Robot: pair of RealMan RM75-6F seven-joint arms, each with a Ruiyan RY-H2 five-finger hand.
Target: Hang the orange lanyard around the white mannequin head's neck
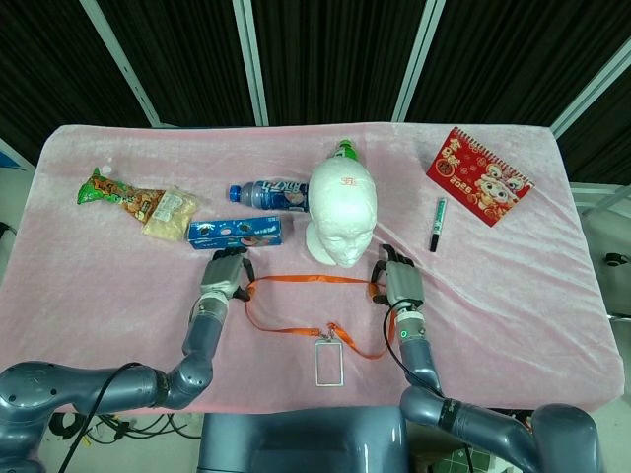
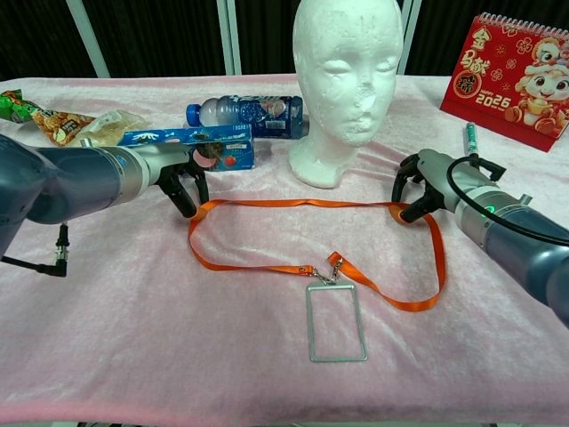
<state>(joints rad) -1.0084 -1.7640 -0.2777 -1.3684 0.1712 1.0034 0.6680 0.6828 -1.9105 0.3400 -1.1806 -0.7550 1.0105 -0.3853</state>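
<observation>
The orange lanyard (image 1: 311, 279) (image 2: 293, 203) lies flat on the pink cloth in front of the white mannequin head (image 1: 343, 212) (image 2: 348, 80), which stands upright. Its top strap runs straight between my two hands. My left hand (image 1: 225, 273) (image 2: 178, 173) pinches the strap's left corner with its fingers curled down. At the right corner, my right hand (image 1: 399, 281) (image 2: 427, 182) pinches the strap in the same way. The clear badge holder (image 1: 327, 363) (image 2: 335, 322) lies on the cloth nearer to me.
A blue biscuit box (image 1: 237, 232) and a water bottle (image 1: 271, 194) lie left of the head, with snack bags (image 1: 128, 200) further left. A marker (image 1: 439, 223) and a red calendar (image 1: 480, 177) sit at the right. A green bottle top (image 1: 344, 149) shows behind the head.
</observation>
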